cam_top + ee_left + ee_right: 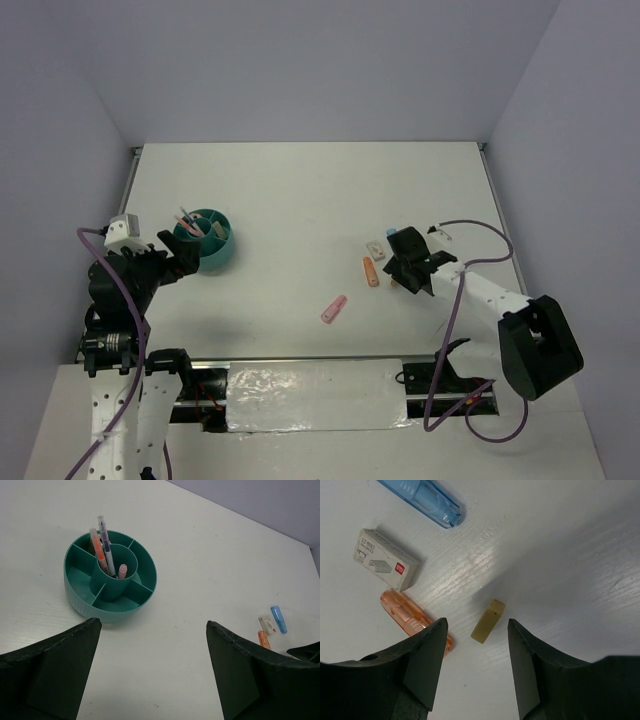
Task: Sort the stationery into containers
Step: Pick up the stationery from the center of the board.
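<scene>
The tan eraser [487,621] lay on the bench [570,555], right of centre, between the spread right claw [475,624], untouched. It looked light, firm and grippy, best pinched across its long sides. The left claw [152,625] hung spread and empty near the teal organiser [75,602].

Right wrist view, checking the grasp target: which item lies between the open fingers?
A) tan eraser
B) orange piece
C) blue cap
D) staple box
A: the tan eraser lies on the table, framed between the open fingers of the right gripper.
</scene>
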You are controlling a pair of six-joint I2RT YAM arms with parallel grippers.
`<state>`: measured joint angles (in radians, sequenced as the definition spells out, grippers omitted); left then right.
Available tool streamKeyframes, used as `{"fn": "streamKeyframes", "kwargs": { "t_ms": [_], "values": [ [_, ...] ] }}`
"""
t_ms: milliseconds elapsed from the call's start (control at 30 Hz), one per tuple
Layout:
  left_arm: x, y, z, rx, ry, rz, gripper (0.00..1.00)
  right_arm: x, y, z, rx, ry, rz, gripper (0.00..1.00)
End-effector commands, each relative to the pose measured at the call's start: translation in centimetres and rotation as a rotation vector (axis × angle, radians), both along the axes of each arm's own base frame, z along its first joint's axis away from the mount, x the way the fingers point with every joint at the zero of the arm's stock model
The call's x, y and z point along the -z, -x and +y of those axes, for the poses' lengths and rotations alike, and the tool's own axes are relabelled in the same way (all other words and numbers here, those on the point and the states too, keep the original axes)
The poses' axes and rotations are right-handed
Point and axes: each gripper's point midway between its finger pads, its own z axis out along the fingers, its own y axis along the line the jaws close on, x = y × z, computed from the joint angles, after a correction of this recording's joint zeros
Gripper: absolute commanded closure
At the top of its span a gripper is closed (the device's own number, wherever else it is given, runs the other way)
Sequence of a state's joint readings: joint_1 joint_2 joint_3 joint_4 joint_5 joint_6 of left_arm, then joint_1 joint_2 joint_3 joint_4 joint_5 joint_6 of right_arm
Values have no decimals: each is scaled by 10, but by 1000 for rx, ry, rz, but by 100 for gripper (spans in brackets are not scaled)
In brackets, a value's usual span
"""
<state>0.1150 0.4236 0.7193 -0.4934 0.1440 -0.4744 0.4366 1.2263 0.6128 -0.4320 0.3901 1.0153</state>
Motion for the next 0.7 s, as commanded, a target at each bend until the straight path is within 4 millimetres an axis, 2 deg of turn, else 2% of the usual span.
{"fn": "streamKeyframes", "kwargs": {
  "t_ms": [0, 167, 233, 333, 367, 400, 500, 567, 667],
  "values": [
    [-13, -3, -3, 23, -10, -56, 1, 7, -2, 2, 55, -2, -15, 41],
    [-13, -3, -3, 22, -11, -57, 1, 19, -2, 2, 77, 2, 7, 46],
    [-14, -3, -3, 20, -10, -60, 1, 23, -2, 0, 87, 16, 24, 52],
    [-14, -2, -3, 18, -8, -59, 1, 30, 1, -1, 88, 29, 41, 64],
    [-13, -3, -3, 18, -10, -59, 1, 30, 2, -3, 93, 34, 43, 71],
    [-13, -3, -3, 18, -8, -55, 1, 30, 3, -3, 91, 39, 47, 83],
    [-13, -3, -2, 15, -9, -57, 1, 20, 3, 0, 70, 36, 16, 93],
    [-12, -3, -2, 15, -9, -54, 1, 0, -6, 12, 6, 43, -42, 93],
    [-12, -3, 1, -5, -11, -47, 1, -42, -28, 73, -293, 16, -200, 94]
  ]
}}
